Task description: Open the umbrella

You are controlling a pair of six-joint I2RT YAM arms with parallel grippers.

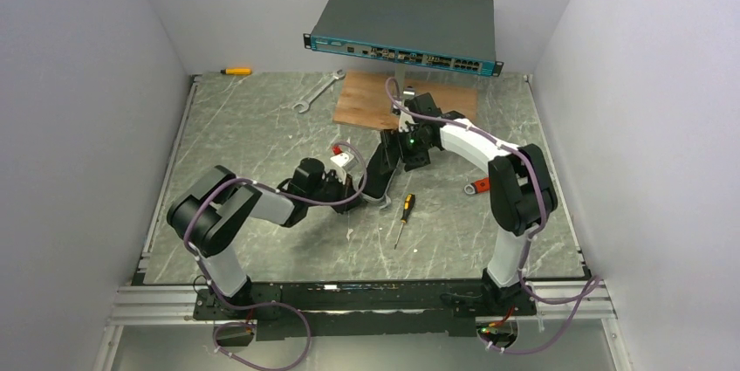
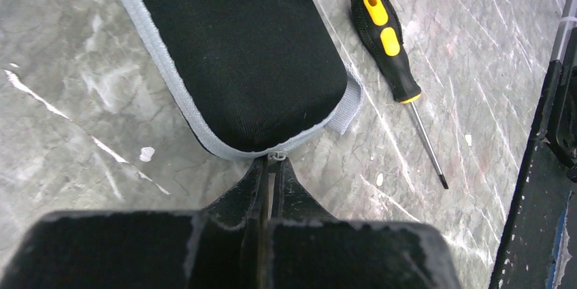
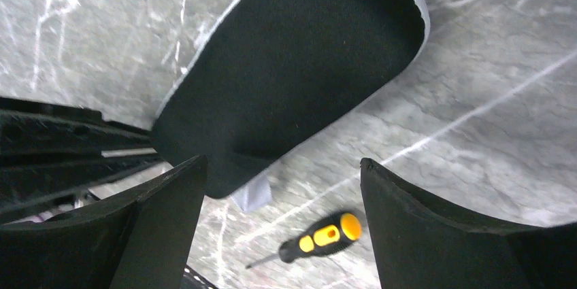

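The packed umbrella (image 2: 238, 51) lies on the marble table as a black oblong with a pale grey zip rim; from above it shows mid-table (image 1: 380, 168) between the two arms. My left gripper (image 2: 274, 162) is shut at its rounded near end, fingertips pinching the small metal zip pull (image 2: 276, 156). My right gripper (image 3: 282, 163) hovers open and wide over the other part of the umbrella (image 3: 292, 64), with nothing between its fingers. A grey fabric loop (image 3: 250, 194) sticks out from the rim.
A black-and-yellow screwdriver (image 1: 403, 214) lies right of the umbrella. Farther back are a wooden board (image 1: 366, 100), a wrench (image 1: 317, 92), a raised dark-grey network switch (image 1: 406, 26) and a yellow-handled tool (image 1: 236, 71). A small red item (image 1: 476, 186) lies right.
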